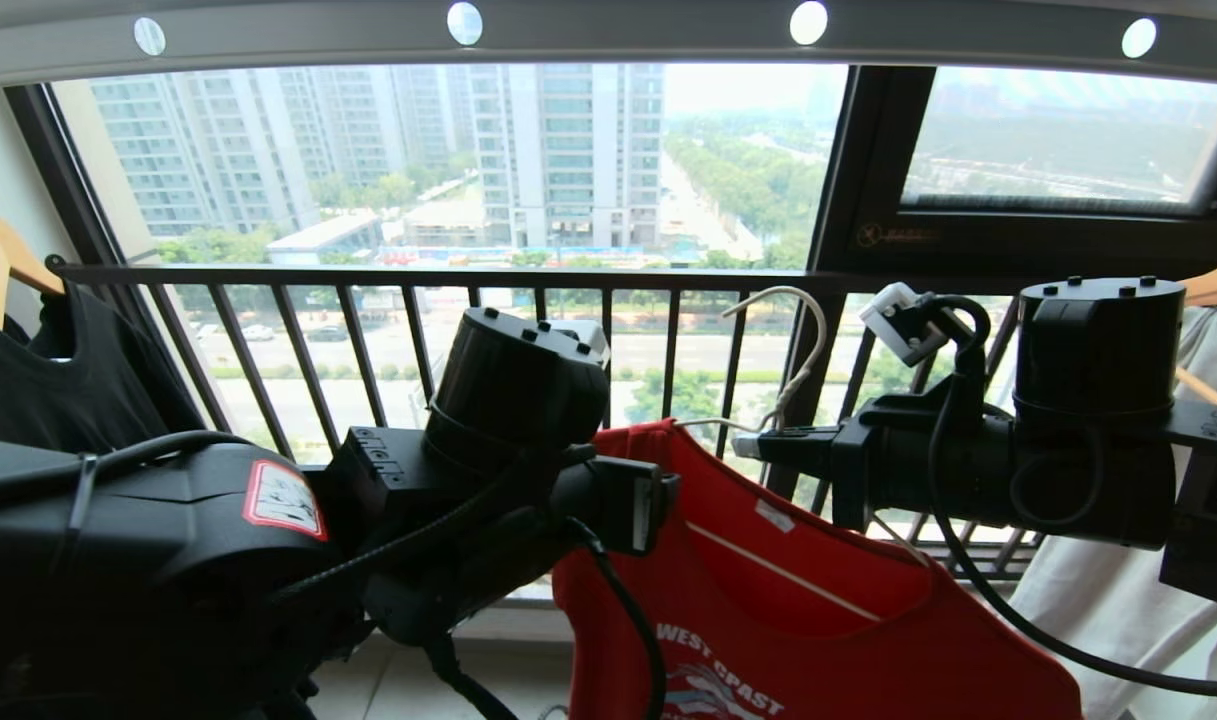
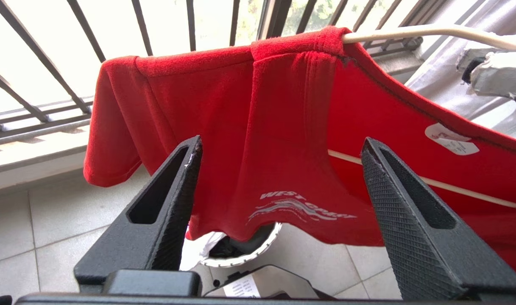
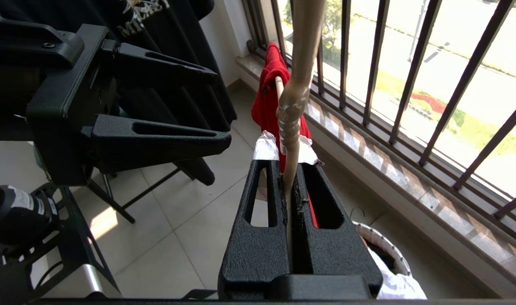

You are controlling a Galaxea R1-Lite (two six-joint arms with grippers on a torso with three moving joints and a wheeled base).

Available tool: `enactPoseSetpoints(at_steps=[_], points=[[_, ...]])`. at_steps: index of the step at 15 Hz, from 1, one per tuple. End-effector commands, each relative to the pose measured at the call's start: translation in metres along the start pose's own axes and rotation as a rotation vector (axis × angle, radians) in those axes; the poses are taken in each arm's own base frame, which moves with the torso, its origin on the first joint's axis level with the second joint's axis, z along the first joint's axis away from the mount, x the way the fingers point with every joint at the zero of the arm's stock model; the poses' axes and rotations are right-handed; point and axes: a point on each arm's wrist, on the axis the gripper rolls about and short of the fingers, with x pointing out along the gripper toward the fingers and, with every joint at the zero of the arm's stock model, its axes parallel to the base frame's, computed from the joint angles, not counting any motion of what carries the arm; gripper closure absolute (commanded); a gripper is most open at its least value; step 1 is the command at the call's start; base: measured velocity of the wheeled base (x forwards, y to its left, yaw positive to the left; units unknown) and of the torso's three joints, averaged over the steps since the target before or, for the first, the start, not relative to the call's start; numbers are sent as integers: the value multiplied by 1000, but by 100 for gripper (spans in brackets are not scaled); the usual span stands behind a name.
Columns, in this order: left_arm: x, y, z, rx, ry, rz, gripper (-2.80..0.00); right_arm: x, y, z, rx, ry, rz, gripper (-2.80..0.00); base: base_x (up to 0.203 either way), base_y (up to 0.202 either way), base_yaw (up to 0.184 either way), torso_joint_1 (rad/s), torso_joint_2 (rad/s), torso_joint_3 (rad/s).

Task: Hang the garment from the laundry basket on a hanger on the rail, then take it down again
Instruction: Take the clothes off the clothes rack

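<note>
Closest to me, the left gripper stands with its jaws spread wide, holding nothing, just in front of the red T-shirt. The shirt is draped over the thin pale hanger: one shoulder sits over the hanger's end, and a sleeve droops off that end.

A little further along, the right gripper is clamped tight on the hanger's neck, just under the twisted wire, carrying hanger and shirt in mid-air. The laundry basket sits on the tiled floor below.

I'd judge the shirt is on the hanger but not yet hung. To do it well, the right arm should lift steadily, keeping the hanger level so the shirt does not slide off, and the left should keep clear of the cloth.

Beyond, the black window bars stand near. Overhead, the grey rail with its round holes has open room between the black T-shirt and the white cloth.
</note>
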Motion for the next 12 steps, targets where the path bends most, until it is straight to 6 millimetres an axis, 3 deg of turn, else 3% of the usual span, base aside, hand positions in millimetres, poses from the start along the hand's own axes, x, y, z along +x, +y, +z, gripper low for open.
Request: enactPoseSetpoints(at_steps=[1,6,12], points=[[9,-6,-9,12,2,16,-280,1,2,0,-1,-4,11,0,0,0,0,0,0,0],[22,-7,-18,52,6,95,-280,-3,5,3,-2,-16,16,0,0,0,0,0,0,0],[26,0,-8,42,-54,155,-280,-5,11,3,-10,-20,31,0,0,0,0,0,0,0]])
